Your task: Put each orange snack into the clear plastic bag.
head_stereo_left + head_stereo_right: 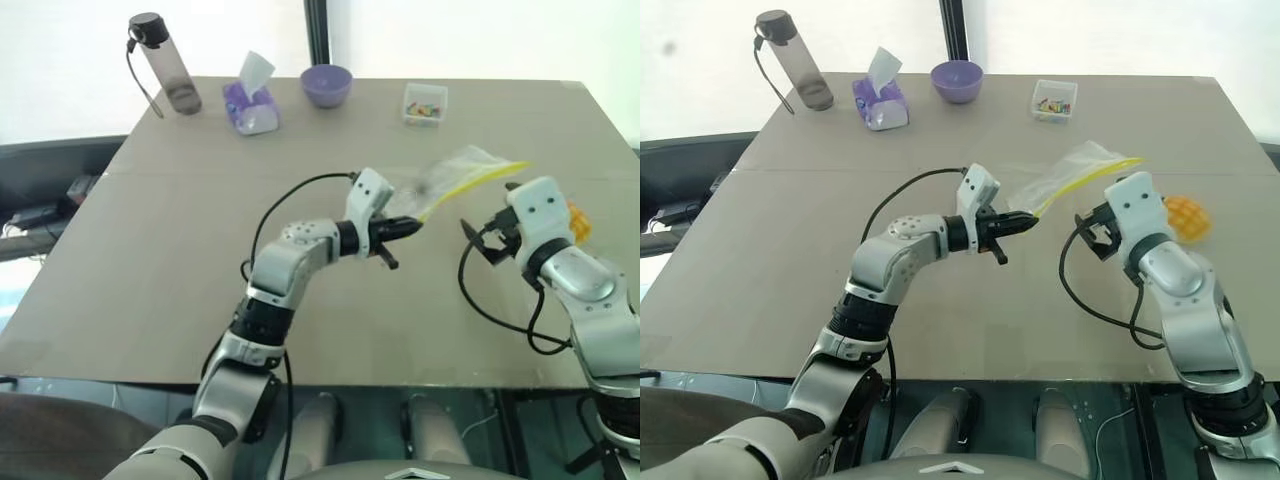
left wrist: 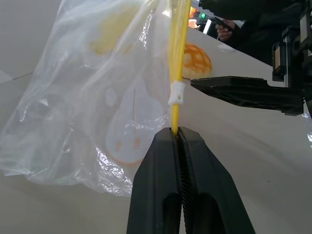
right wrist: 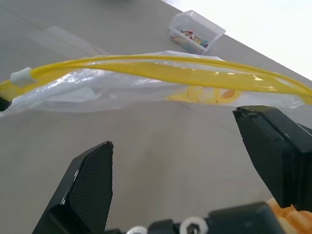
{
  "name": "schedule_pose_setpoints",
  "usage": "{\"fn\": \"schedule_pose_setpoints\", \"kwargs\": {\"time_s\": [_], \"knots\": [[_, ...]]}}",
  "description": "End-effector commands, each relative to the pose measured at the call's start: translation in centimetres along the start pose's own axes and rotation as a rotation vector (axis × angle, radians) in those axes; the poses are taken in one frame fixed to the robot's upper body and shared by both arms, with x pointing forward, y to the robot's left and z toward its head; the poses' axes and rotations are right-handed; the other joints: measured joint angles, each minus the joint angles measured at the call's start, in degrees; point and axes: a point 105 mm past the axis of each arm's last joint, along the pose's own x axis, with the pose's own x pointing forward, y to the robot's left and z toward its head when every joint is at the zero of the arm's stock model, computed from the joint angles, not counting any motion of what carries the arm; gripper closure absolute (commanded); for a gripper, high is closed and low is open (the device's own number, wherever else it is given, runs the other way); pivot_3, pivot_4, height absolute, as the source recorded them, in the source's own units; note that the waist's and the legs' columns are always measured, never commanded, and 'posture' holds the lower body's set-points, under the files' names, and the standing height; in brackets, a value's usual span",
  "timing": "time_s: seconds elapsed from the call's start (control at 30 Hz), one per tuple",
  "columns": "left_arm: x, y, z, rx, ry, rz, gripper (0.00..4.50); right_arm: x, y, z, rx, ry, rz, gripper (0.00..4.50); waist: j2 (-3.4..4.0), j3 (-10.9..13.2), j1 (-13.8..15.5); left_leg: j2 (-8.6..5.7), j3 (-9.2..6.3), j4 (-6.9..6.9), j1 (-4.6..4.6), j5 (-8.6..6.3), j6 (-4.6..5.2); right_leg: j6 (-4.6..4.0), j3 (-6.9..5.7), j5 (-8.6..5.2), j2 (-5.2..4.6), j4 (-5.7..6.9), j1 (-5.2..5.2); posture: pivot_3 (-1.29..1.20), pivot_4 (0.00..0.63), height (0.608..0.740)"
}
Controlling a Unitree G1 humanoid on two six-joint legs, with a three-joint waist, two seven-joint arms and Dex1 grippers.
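Clear plastic bag (image 1: 1070,172): seal pinched by left gripper (image 1: 1025,222); right gripper (image 1: 1092,228) released; sagging mouth may block orange snack (image 1: 1187,214).

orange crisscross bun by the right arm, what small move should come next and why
Probably lower the open right gripper toward the round orange crisscross bun lying on the table beside that arm and close on it. The left gripper is shut on the yellow seal strip of the clear crinkly plastic bag, holding it up, and no bun seems inside yet.
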Motion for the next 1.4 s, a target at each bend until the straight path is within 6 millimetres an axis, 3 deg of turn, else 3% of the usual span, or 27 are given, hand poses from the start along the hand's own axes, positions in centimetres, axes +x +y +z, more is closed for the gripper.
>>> {"fn": "schedule_pose_setpoints", "kwargs": {"time_s": [0.03, 0.23, 0.4, 0.67, 1.03, 1.2, 1.3, 1.4], "knots": [[0.1, -1.1, 1.4, 0.028, -0.033, -0.049, 4.5, -0.3, -1.3, 1.7, 0.043, -0.063, -0.068, 0.02, 0.0, 0.0, 0.02, 0.07, 0.0, 0.0, 0.0, 0.0, 0.0, 0.0, 0.0, 0.0, 0.0, 0.0, 0.0, 0.0, 0.15, 0.74], [-0.2, -0.8, 1.1, -0.009, -0.023, -0.046, 4.5, -0.7, -3.9, 2.1, 0.409, -0.127, -0.186, 0.02, 0.0, 0.0, 0.13, 0.19, 0.02, 0.0, 0.0, 0.0, 0.0, -0.01, 0.02, 0.0, 0.02, 0.03, -0.01, 0.0, 0.15, 0.74], [-0.3, -0.9, 1.1, -0.044, -0.022, -0.056, 4.5, -1.1, -4.6, 1.3, 0.698, -0.158, -0.198, 0.02, 0.01, -0.01, 0.15, 0.17, 0.01, -0.01, -0.01, 0.0, 0.0, -0.01, 0.02, 0.0, 0.0, 0.02, -0.01, 0.0, 0.15, 0.74], [-0.3, -1.3, 1.1, -0.054, -0.025, -0.084, 4.5, -0.9, -4.9, 0.4, 0.911, -0.16, -0.216, 0.02, 0.09, -0.04, -0.12, 0.2, 0.06, -0.03, 0.03, 0.0, 0.0, -0.02, 0.08, 0.0, 0.02, 0.11, -0.06, 0.0, 0.15, 0.74], [-0.2, -0.9, 1.2, -0.051, -0.028, -0.062, 4.5, -1.8, -6.6, 0.6, 0.964, -0.232, -0.256, 0.02, 0.09, -0.04, -0.09, 0.19, 0.07, -0.03, 0.03, 0.0, 0.01, -0.02, 0.09, 0.0, 0.01, 0.12, -0.06, 0.0, 0.15, 0.74], [-0.2, -0.9, 1.2, -0.051, -0.032, -0.058, 4.5, -2.4, -5.8, 1.2, 0.652, -0.195, -0.215, 0.02, 0.1, -0.04, 0.03, 0.18, 0.09, -0.03, 0.01, -0.01, 0.02, -0.01, 0.08, 0.0, 0.02, 0.1, -0.06, 0.0, 0.15, 0.74], [-0.2, -0.9, 1.1, -0.051, -0.03, -0.058, 4.5, -2.5, -4.9, 1.9, 0.514, -0.206, -0.17, 0.87, 0.11, -0.05, -0.28, 0.18, 0.14, -0.04, 0.02, -0.01, 0.02, -0.01, 0.1, -0.01, 0.02, 0.08, -0.05, 0.0, 0.15, 0.74], [-0.2, -0.9, 1.1, -0.049, -0.027, -0.056, 4.5, -2.5, -4.0, 2.5, 0.387, -0.206, -0.123, 2.4, 0.11, -0.05, -0.29, 0.2, 0.18, -0.03, 0.06, -0.04, 0.07, 0.0, 0.16, -0.01, 0.04, 0.1, -0.05, 0.0, 0.15, 0.74]]}}
